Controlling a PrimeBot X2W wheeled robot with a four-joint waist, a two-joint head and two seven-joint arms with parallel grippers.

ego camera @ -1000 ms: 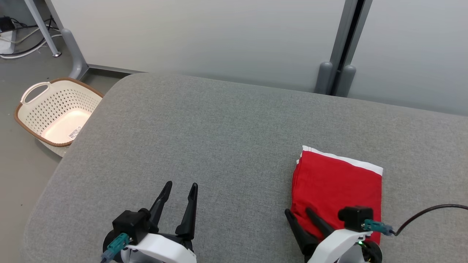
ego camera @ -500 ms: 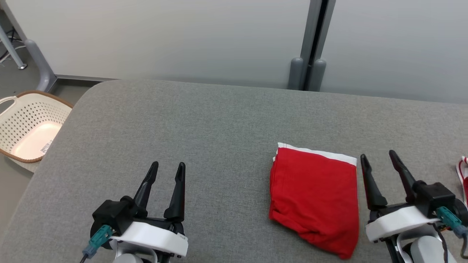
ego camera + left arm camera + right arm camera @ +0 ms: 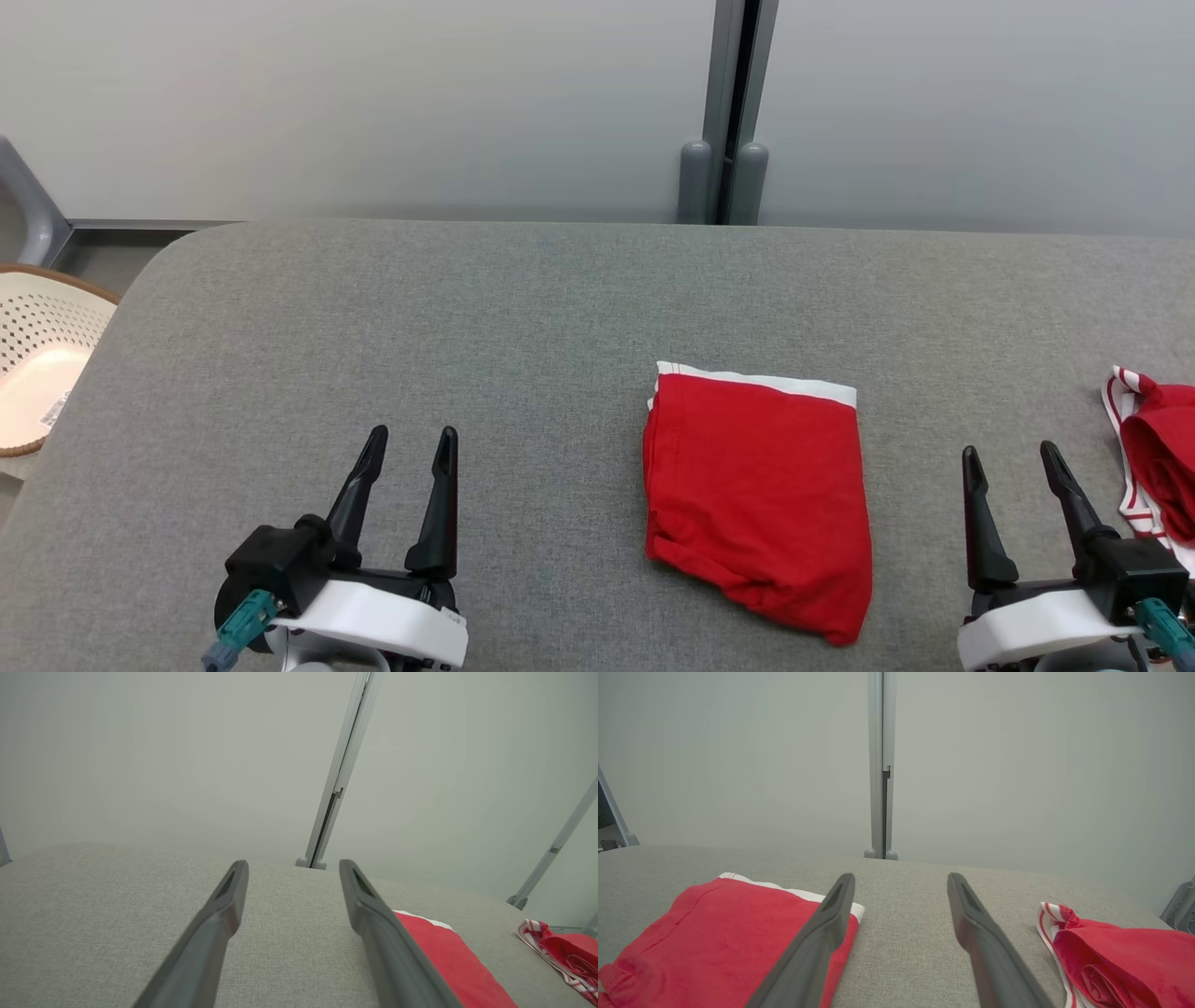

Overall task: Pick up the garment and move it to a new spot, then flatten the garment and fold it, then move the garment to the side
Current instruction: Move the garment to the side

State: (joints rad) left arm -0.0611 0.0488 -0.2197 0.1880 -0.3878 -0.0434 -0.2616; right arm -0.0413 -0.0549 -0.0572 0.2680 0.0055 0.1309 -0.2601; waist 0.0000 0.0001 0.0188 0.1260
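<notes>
The counter (image 3: 523,327) holds two garments: a folded garment (image 3: 756,495) near its front edge, a crumpled garment (image 3: 1158,457) cut off at its right edge. Left hand (image 3: 413,434) and right hand (image 3: 1008,451) gape empty.

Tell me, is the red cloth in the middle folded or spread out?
Folded. The red garment lies as a compact rectangle on the grey table, stacked layers showing along its left edge.

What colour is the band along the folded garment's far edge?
White band on the folded red fabric garment; clearest in head view.
</notes>
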